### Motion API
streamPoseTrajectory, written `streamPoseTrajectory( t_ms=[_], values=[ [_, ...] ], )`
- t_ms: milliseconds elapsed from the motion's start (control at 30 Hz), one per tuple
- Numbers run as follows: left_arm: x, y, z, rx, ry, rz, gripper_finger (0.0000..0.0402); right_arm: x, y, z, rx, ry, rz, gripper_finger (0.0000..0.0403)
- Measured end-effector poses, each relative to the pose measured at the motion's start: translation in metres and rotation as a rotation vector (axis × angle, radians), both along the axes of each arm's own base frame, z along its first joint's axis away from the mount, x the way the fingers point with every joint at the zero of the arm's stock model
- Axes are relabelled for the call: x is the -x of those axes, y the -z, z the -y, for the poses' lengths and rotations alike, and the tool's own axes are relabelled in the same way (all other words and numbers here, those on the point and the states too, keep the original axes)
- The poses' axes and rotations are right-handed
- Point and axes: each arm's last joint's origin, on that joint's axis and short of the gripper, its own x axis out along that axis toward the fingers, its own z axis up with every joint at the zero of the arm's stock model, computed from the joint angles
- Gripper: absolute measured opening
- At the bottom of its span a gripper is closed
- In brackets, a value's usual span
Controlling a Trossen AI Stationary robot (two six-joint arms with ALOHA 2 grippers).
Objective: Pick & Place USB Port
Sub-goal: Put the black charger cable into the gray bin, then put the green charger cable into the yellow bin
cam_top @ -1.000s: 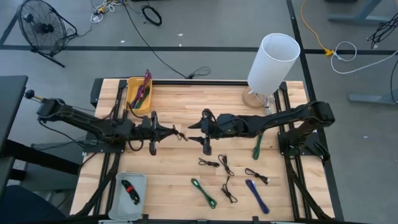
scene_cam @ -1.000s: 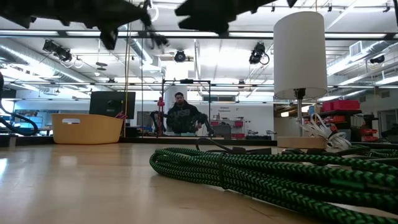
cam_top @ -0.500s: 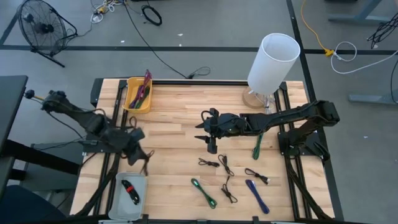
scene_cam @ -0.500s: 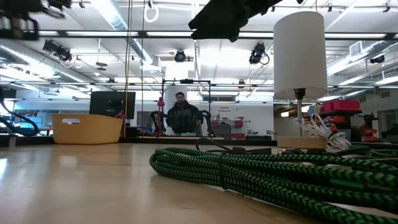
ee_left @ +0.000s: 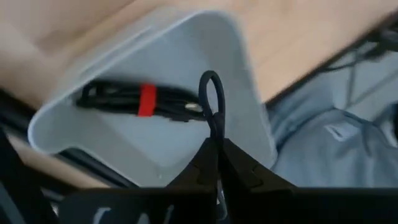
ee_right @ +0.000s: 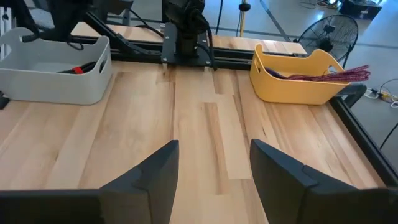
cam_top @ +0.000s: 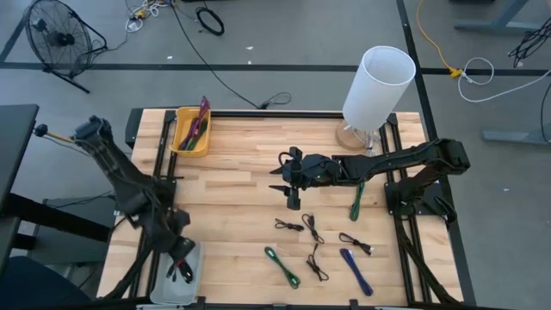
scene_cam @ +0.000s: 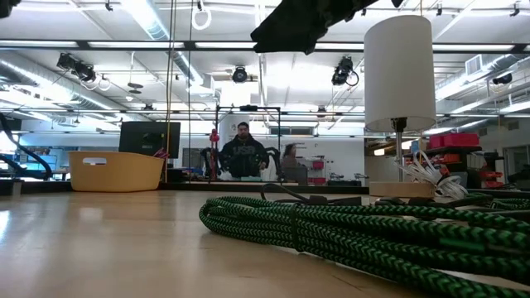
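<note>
My left gripper [cam_top: 177, 256] hangs over the grey bin [cam_top: 164, 277] at the table's near-left corner, shut on a thin black cable [ee_left: 211, 99]. In the left wrist view, the bin [ee_left: 242, 81] holds another black cable bound with a red band [ee_left: 130, 99], lying on its floor. My right gripper [cam_top: 287, 182] hovers open above the middle of the table, touching nothing; its fingers [ee_right: 149, 174] frame bare wood. My left gripper pinches the black cable between its two shut fingertips [ee_left: 239, 163], coming from above and pointing down. A small loop of the cable [ee_left: 210, 84] sticks out past the fingertips, lifted clear above the inside of the grey bin.
Several loose cables lie on the near-right part of the table: black ones [cam_top: 293, 226] [cam_top: 317, 263], green [cam_top: 282, 266] [cam_top: 356, 203], blue [cam_top: 355, 272]. A yellow bin of cables [cam_top: 191, 132] sits far left. A white lamp [cam_top: 379, 84] stands far right. A person is in the room beyond.
My left arm has swung from the table's middle toward the near-left corner, carrying the black cable with it, and now stands over the grey bin. Its fingers have stayed shut on the cable.
</note>
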Motion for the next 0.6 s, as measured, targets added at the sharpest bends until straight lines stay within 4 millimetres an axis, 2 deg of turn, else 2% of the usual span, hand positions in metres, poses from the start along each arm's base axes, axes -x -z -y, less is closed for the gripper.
streamPoseTrajectory(
  t_ms=[133, 300, 600],
  values=[
    [-0.002, 0.014, 0.015, 0.001, -0.018, -0.117, 0.0006, 0.000, -0.001, 0.000, 0.002, -0.001, 0.007, 0.0197],
    [-0.003, 0.027, 0.024, -0.012, 0.034, -0.221, 0.0035, -0.001, -0.001, 0.000, 0.002, -0.001, 0.013, 0.0197],
    [-0.006, 0.033, 0.028, -0.022, 0.072, -0.243, 0.0101, -0.001, -0.001, 0.000, 0.003, -0.002, 0.014, 0.0197]
  ],
)
